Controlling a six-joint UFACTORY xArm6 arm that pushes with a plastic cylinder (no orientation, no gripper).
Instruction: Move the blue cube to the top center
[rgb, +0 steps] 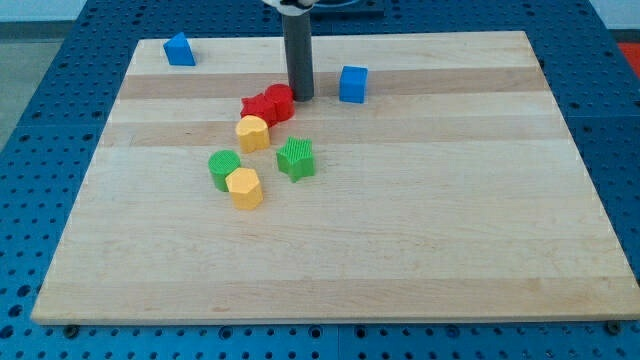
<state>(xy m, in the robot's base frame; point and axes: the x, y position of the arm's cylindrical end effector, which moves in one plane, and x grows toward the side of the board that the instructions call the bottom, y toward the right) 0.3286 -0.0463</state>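
Camera view: my tip (300, 97), a bare rod with no end effector to open or close, is resting beside the red blocks (268, 104), while the blue cube (352, 84) is sitting just right of it on the bench (450, 240); a careless sweep risks dragging red along.

surface: pale wooden board (400, 250) | surround: blue perforated table (30, 150) | light: even

Wooden board (420, 240) carries eight coloured blocks.
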